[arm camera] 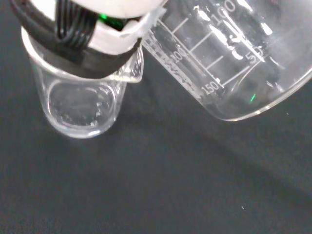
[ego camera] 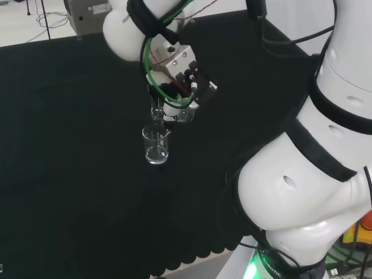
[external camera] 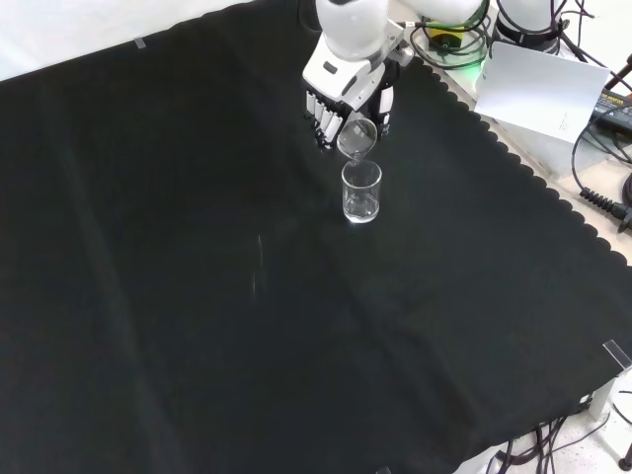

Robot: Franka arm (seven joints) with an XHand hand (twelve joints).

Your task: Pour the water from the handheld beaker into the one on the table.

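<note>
Clear graduated glass beaker, tilted, is being gripped by the black-and-white robot hand, fingers curled around it, above a clear upright glass beaker standing on the black-clothed surface.

Matt black cloth over the table (faint creases, scalloped edge), clear glossy beaker standing on it, second clear beaker with white printed marks, smooth glossy white arm shells, hand of white and black plastic.
</note>
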